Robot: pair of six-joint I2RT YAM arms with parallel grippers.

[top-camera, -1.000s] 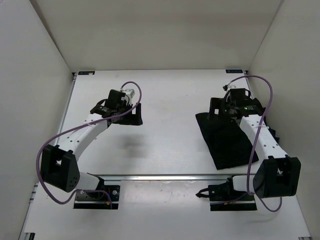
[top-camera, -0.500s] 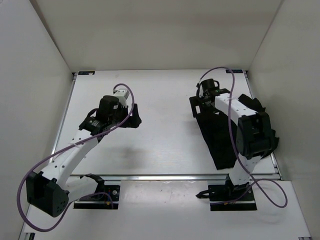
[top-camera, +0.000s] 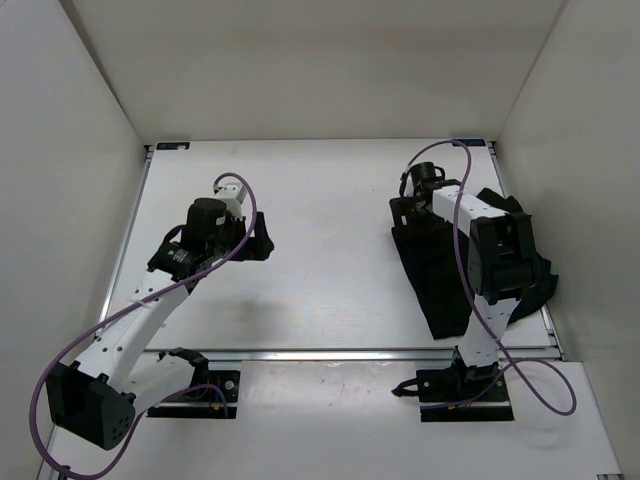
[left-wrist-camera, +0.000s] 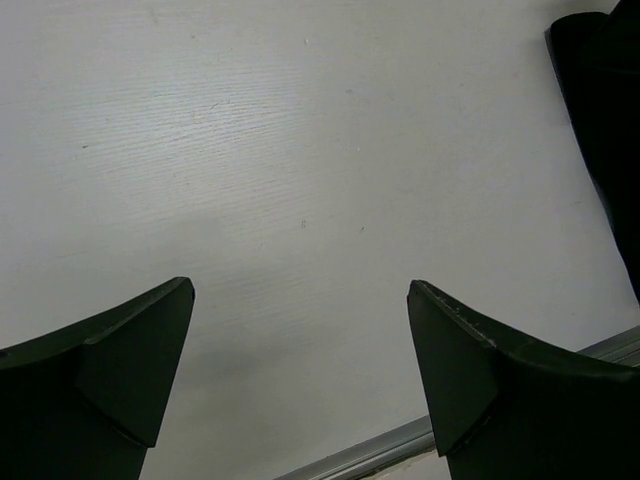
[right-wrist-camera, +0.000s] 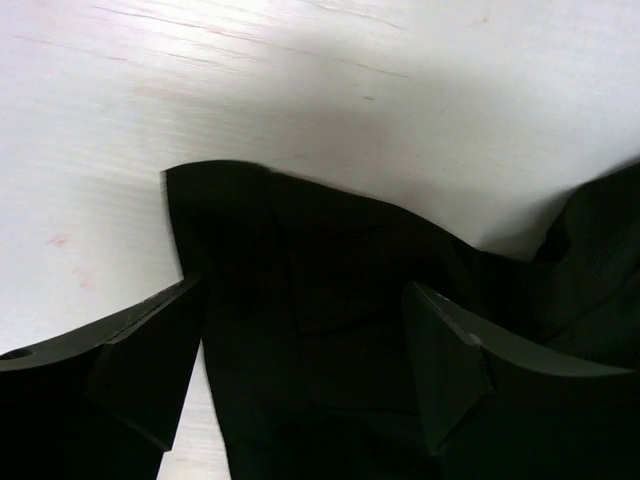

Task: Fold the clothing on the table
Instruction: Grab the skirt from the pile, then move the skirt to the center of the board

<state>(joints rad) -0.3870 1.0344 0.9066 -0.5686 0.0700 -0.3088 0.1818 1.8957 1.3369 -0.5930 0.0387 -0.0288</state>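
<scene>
Spread wide, the right gripper (right-wrist-camera: 300,340) shows its two dark fingers (right-wrist-camera: 120,360) at the lower left and lower right of its wrist view, with nothing pinched between them. Under the gap lies the black skirt (right-wrist-camera: 330,260). One squared corner sits left of centre, and the cloth runs on to the right edge and the bottom of the frame. Whether the fingertips touch it cannot be told.

In the top view the skirt is a long dark shape on the right side of the white table (top-camera: 330,200). It runs from the right gripper at its upper end down to near the thin metal rail (top-camera: 340,352).

Well apart from the skirt, the left gripper (left-wrist-camera: 300,360) is also fully spread and empty over bare tabletop in the left half of the top view.

The fabric looks soft, matt and loosely rumpled. The tabletop is smooth with a faint grain.
</scene>
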